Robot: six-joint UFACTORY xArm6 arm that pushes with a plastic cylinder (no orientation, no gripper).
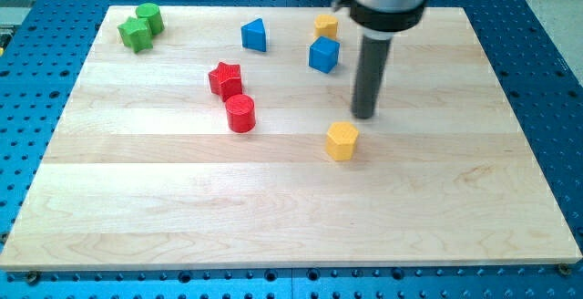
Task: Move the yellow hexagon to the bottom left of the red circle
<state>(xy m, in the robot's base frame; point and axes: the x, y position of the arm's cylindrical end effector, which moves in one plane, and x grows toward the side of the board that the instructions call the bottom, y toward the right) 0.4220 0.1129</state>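
The yellow hexagon [342, 140] lies near the middle of the wooden board, right of the red circle [240, 114] and slightly lower than it. My tip [365, 116] stands just above and to the right of the yellow hexagon, a small gap apart. The red circle sits left of centre, with a red star [225, 79] touching it at its upper left.
A blue cube [323, 54] and a second yellow block [326, 25] lie above the tip near the view's top. A blue triangle [254, 36] lies to their left. A green star [134, 35] and a green cylinder [149, 17] sit at the top left corner.
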